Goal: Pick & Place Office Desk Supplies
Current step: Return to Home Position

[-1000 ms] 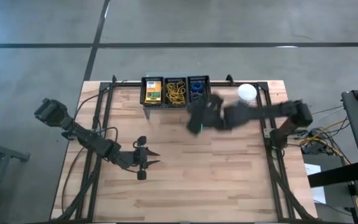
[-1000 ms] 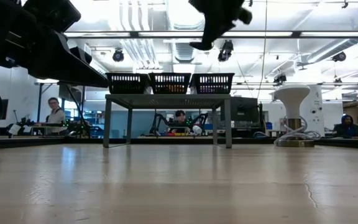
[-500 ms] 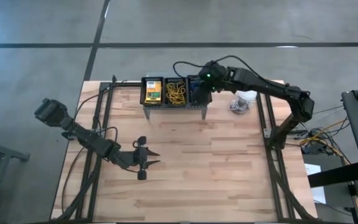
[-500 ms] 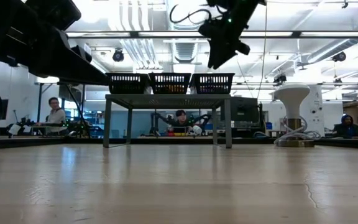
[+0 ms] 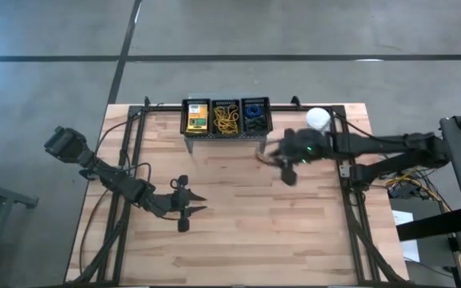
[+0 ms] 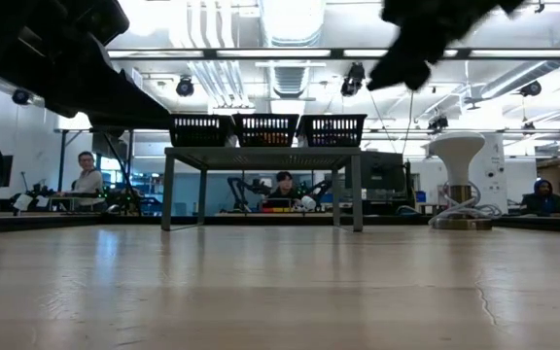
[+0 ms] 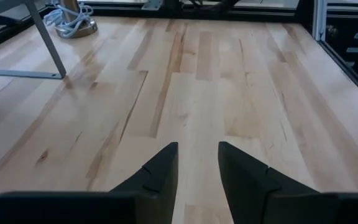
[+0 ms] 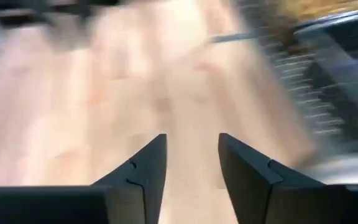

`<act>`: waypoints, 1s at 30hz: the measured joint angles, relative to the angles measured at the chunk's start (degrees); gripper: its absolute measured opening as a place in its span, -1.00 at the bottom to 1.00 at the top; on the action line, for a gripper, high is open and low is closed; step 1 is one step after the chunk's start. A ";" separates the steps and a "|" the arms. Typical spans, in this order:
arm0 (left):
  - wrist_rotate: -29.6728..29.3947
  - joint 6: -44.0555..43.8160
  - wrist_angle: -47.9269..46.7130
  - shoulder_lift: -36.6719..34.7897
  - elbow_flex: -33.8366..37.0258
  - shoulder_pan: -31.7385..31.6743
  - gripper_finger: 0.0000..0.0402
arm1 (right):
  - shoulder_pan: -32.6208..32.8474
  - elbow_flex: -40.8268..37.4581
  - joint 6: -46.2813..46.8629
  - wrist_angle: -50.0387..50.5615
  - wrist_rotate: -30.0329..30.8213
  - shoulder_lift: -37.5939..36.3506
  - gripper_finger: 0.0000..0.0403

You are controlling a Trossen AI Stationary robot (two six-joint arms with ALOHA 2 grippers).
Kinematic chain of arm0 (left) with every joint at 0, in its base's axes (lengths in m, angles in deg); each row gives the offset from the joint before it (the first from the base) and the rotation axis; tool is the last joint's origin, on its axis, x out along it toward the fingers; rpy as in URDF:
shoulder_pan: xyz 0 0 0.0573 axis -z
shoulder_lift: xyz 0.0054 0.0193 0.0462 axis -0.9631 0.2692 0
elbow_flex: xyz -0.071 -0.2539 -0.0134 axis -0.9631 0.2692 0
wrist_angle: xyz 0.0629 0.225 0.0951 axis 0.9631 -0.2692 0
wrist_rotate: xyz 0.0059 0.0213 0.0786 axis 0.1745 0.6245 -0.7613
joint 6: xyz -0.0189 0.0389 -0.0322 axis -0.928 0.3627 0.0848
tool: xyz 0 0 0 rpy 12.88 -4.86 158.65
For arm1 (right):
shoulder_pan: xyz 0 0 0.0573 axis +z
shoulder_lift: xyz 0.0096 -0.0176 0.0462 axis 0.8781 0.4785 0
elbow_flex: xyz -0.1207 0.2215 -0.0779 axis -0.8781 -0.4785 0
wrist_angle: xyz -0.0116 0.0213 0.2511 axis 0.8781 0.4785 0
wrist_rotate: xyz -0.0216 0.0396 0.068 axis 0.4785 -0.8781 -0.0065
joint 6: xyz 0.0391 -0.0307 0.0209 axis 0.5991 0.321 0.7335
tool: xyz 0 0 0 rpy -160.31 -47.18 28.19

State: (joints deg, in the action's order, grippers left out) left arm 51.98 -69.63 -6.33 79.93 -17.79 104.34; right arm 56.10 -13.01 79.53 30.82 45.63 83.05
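Three black mesh baskets sit in a row on a grey metal stand (image 5: pixel 224 138) at the table's far edge. They hold a yellow-and-green crayon box (image 5: pixel 197 118), yellow rubber bands (image 5: pixel 226 119) and blue elastic loops (image 5: pixel 254 114). My right gripper (image 5: pixel 285 164) hangs open above the table, just near and right of the stand, holding nothing; its wrist view (image 8: pixel 191 149) shows only blurred bare wood between the fingers. My left gripper (image 5: pixel 198 203) waits open low over the table's left near part, with nothing between its fingers (image 7: pixel 197 155).
A white dome-shaped object (image 5: pixel 318 118) stands on the table right of the baskets, close to my right arm. The stand's legs (image 6: pixel 166 190) reach down to the wood. Black frame rails (image 5: pixel 138 136) run along the table's left and right sides. People sit in the room beyond.
My right gripper swung from mid-table up to the far edge, over the basket with the blue loops. It then drew back toward the table's near and right side and now hangs beside the stand. The left arm kept still.
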 joint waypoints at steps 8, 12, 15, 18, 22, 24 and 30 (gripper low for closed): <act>-0.22 0.04 3.58 -0.02 -0.02 -1.51 -0.41 | 0.16 -25.84 -1.35 -24.52 -18.02 -15.23 -0.63; -0.20 0.05 5.96 -0.02 -0.02 -2.42 -0.41 | -1.16 -33.01 -2.94 -28.06 -18.49 -22.14 -0.83; -0.20 0.07 7.39 -0.02 -0.04 -3.51 -0.41 | -2.67 -36.59 -3.15 -28.33 -20.47 -27.32 -0.94; -0.21 0.07 9.52 -0.04 -0.07 -4.88 -0.41 | -3.18 -39.78 -2.39 -28.54 -20.31 -32.70 -0.96; -0.17 0.23 11.69 -0.04 -0.07 -6.29 -0.41 | -3.13 -44.45 3.46 -29.88 -12.99 -39.94 -0.96; -0.17 0.23 11.98 -0.04 -0.07 -7.02 -0.41 | -2.81 -46.59 6.01 -30.36 -9.40 -43.60 -0.96; 0.04 0.45 11.92 -0.04 -0.07 -9.56 -0.41 | -2.54 -51.10 6.79 -27.56 -7.99 -52.76 -0.96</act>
State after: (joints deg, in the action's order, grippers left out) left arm 52.03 -69.18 5.58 79.89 -17.86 94.78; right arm 53.56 -64.11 86.32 3.25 37.64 30.29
